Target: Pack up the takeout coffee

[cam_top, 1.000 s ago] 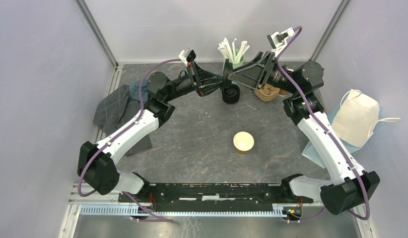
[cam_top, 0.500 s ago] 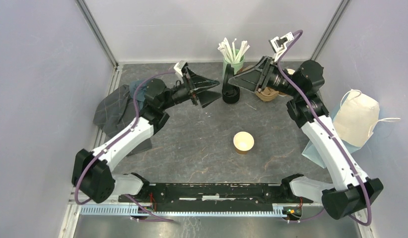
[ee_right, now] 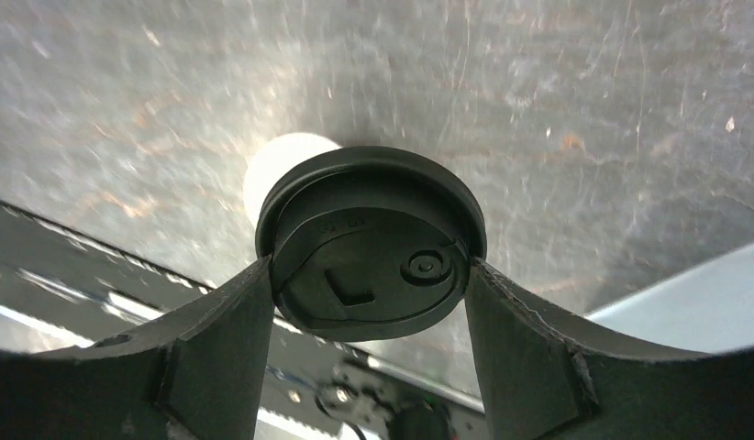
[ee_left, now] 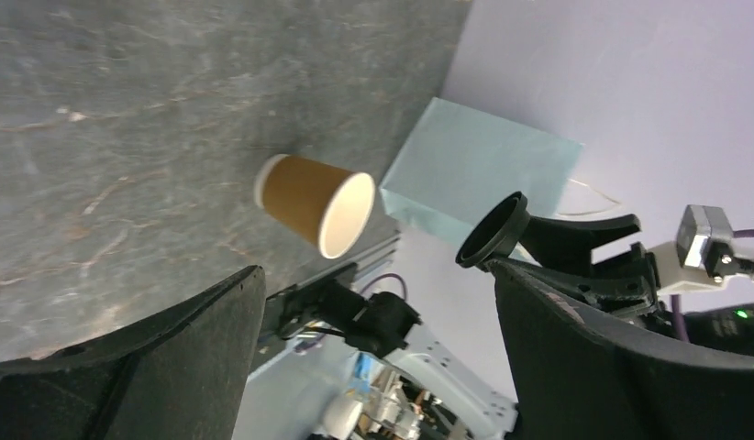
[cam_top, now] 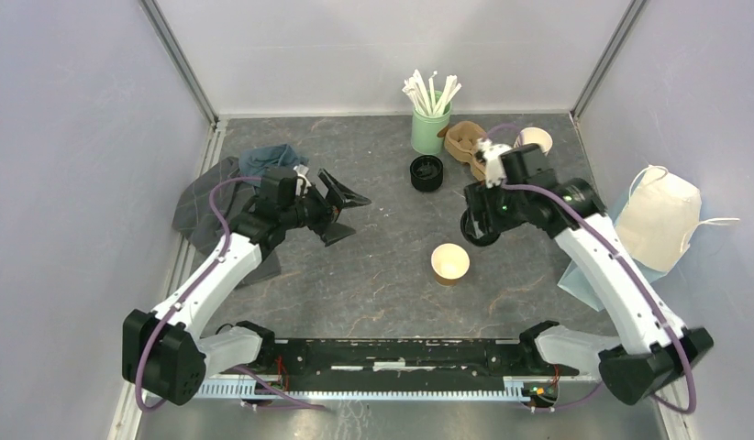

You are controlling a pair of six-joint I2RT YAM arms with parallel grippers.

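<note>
The black lid [ee_right: 371, 240] sits clamped flat between the fingers of my right gripper [cam_top: 480, 224], pinched at its rim from both sides. It hangs over the grey table [cam_top: 373, 284], just beside the lidless brown paper cup [cam_top: 449, 263], which stands upright near the middle with its cream inside showing. The lid is not on the cup. My left gripper [cam_top: 346, 214] is spread wide and holds nothing, well apart from the cup on the left side.

Black plastic lid [ee_right: 371, 252], smooth w/ slight sheen, cup [ee_left: 300, 192] – brown kraft paper, matt, tabletop [cam_top: 373, 275] – mottled grey, stone-look
</note>
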